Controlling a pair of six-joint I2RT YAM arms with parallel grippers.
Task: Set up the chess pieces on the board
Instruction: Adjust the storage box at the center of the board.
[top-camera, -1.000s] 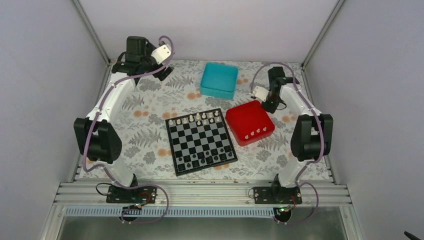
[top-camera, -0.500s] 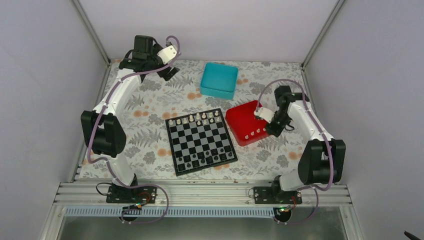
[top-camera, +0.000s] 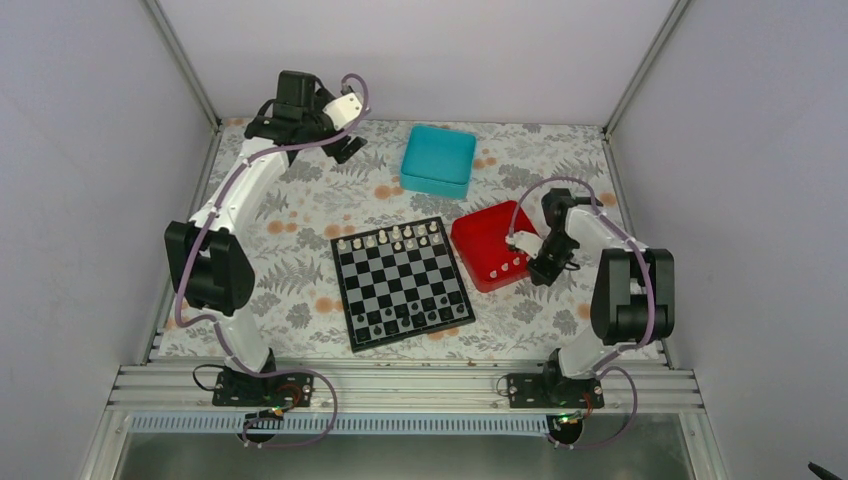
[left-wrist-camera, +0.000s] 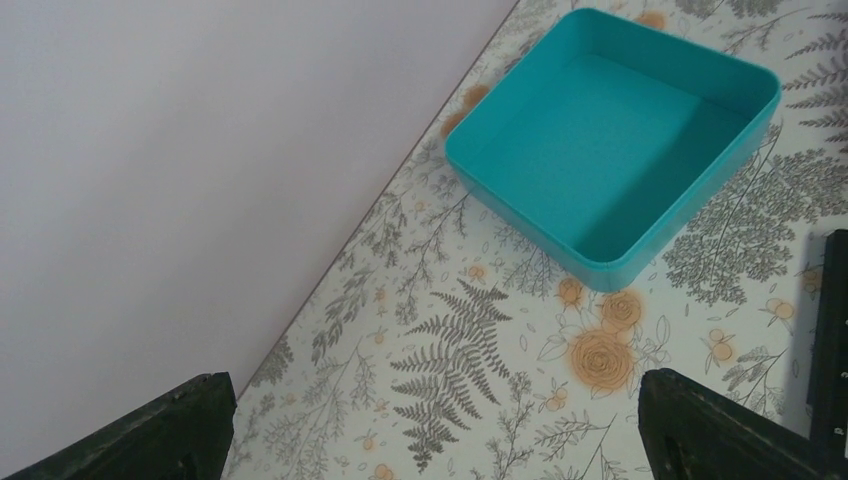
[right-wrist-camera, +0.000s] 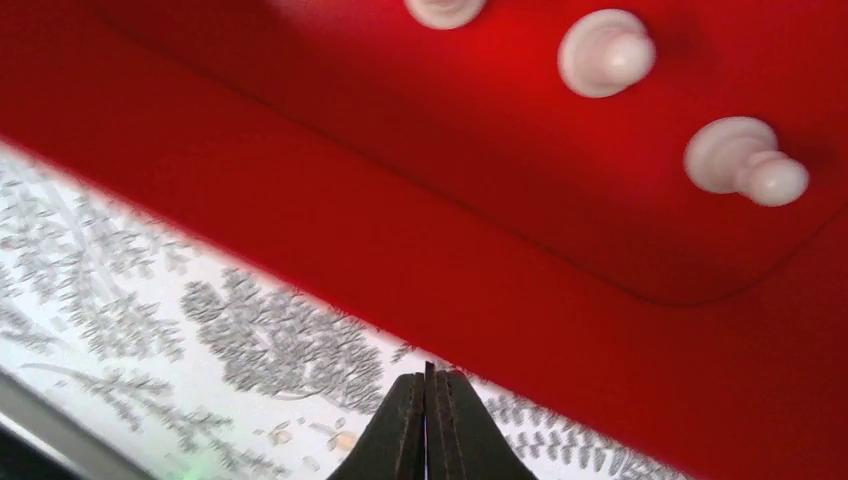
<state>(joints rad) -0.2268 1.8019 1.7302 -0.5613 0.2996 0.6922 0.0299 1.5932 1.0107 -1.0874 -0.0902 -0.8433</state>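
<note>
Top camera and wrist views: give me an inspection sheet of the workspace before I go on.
Surface: floral table cover, lying flat.
Job's things: board in the centre; white chess pieces along its far row, more in the red tray; dark pieces along the near row.
Clutter: teal box, empty.
Grippers: left gripper open, empty, near the far-left corner; right gripper shut, empty, beside the tray's edge.
Cables: purple cables along both arms, off the board.
Surroundings: grey walls, metal frame.
</note>
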